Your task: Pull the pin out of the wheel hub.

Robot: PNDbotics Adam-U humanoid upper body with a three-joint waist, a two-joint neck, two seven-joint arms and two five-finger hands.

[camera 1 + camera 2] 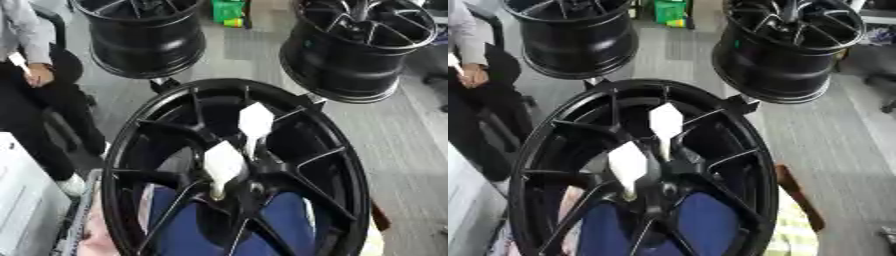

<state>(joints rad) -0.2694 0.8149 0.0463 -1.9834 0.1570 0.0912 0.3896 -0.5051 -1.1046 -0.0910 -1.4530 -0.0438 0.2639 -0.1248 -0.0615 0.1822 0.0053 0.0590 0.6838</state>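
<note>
A large black wheel point(236, 170) fills the lower middle of both views, standing tilted with its spoked face turned up toward the camera. At its hub point(234, 187) two white pins sit side by side. The nearer pin point(224, 165) has a broad, flat white head that narrows to a thin stem running down into a hole in the hub — it is seated, not out. The farther pin point(255, 124) has the same flat white head, and its stem goes down just beside the first toward the hub's centre; the two heads are near one another but apart.

Through the spokes a blue surface point(289, 220) shows behind the lower half of the wheel. At the lower right edge a brown piece point(798, 197) runs beside the rim.

Two more black wheels hang or stand farther back — one at the upper left point(144, 37), one at the upper right point(359, 47) — over a grey floor point(394, 130). A green object point(229, 11) lies between them at the far edge.

No robot hand shows in either view, so whether either is open or closed cannot be told here.
</note>
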